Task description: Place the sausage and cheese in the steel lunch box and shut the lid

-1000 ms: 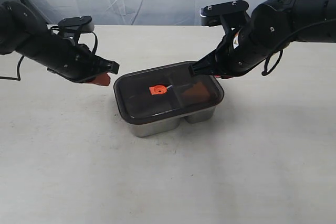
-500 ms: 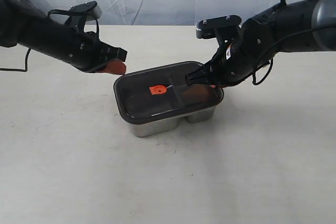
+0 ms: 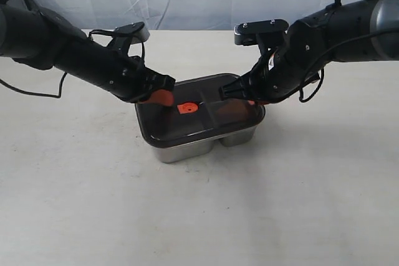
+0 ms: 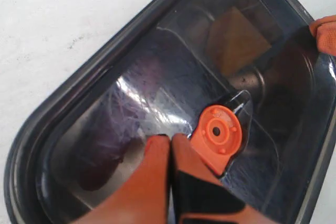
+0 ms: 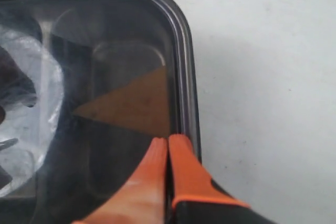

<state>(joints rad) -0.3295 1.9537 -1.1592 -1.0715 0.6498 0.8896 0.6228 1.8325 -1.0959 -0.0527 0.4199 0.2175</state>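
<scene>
The lid [image 3: 171,123] sits on the steel lunch box [image 3: 187,149], cheese [image 3: 234,111] visible beneath, as the left jaws swing in over it opposite the right jaws; both pairs are closed and empty, apparently to press it sealed.

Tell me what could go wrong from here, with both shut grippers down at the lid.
1. The left gripper is shut right beside the orange valve tab; a sideways slip could catch and lift it.
2. The right gripper sits at the rim of the lid, by the cheese; uneven pushing might seat only one end.
3. Nothing braces the steel lunch box, so it could slide on the table.
</scene>
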